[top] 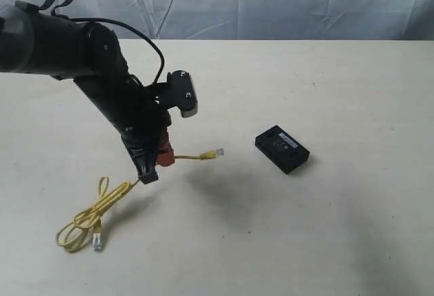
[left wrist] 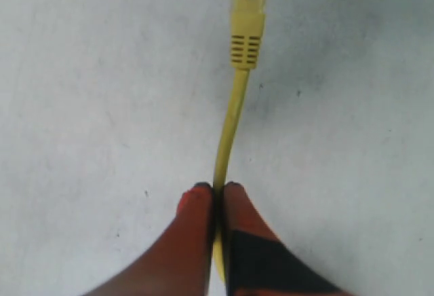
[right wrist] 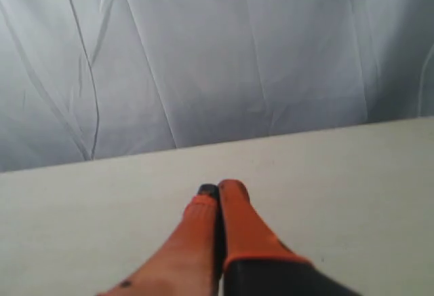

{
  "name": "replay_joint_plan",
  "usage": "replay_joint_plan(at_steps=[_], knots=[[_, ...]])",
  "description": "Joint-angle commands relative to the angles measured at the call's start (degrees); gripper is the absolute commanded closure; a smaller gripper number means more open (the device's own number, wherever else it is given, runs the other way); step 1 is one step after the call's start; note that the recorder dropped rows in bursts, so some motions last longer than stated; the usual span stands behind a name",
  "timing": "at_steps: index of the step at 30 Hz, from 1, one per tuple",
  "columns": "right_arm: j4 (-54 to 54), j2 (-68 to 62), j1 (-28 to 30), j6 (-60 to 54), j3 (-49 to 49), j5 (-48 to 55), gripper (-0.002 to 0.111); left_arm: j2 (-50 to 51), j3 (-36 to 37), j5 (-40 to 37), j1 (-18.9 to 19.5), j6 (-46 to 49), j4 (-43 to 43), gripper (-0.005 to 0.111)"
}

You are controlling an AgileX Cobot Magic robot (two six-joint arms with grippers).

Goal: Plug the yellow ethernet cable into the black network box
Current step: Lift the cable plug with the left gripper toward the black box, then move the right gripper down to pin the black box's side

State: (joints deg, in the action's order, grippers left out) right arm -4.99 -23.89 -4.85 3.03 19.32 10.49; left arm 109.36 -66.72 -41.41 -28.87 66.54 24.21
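The counter [top: 339, 242] is lit softly and evenly; a diffuse shadow is cast beside the arm [top: 102, 79]. The near fingers [left wrist: 196, 242] are rendered slightly blurred.

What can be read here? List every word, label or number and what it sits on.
No text is legible.
On the black network box, the label strip: print too small and blurred to read.
On the yellow ethernet cable, the plug: no lettering visible.
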Motion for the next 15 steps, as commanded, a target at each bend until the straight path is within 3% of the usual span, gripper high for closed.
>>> replay_joint_plan(at_steps=[1, 10, 15], knots=[[-0.03, -18.16, 0.20, -0.03, 11.20, 4.36, 0.109, -2.44, 2.03, 1.33, -1.05, -4.88, -3.16, 0.107], [-4.55, -57.20, -4.42, -5.19, 31.12, 10.48, 0.109, -3.27, 2.56, 5.45, -5.20, -7.78, -2.39, 0.107], [-8.36, -71.94, -6.67, -6.61, 38.18, 12.61, 0.109, -3.27, 2.56, 9.47, -5.61, -10.67, -1.78, 0.107]])
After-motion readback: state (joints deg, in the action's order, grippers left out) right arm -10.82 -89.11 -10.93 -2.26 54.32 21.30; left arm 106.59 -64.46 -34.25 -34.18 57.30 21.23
